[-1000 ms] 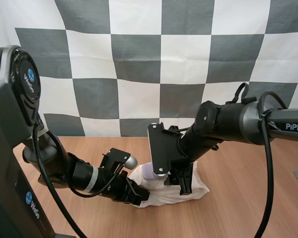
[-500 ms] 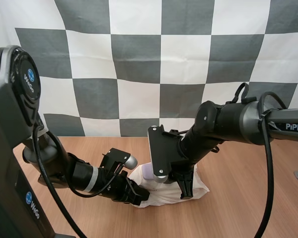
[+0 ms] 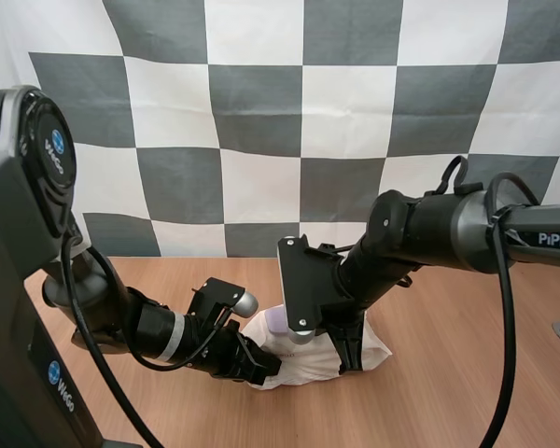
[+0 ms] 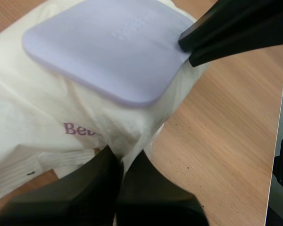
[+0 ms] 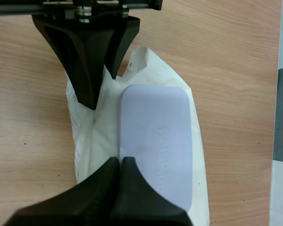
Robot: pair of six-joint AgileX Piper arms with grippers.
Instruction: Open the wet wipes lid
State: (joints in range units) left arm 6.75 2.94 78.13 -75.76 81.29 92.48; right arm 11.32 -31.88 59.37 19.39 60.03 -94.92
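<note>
The pack of wet wipes [image 3: 303, 366] is lying on the wooden desk [image 3: 448, 392], between the two arms. Its soft white wrap is looking crumpled. The light purple lid [image 5: 155, 136] is sitting flat on top of the pack and is not lifting up.

The left tool [image 4: 124, 158] is reaching in low at the left end of the pack. Its two black fingers are squeezing close together and are pinching the thin edge of the white wrap between their tips.

The right tool [image 5: 120, 161] is coming down on the other side. Its fingers are pressing together like one dark wedge, and the tips are touching the edge of the lid. I cannot tell if they are catching the lid's rim
</note>
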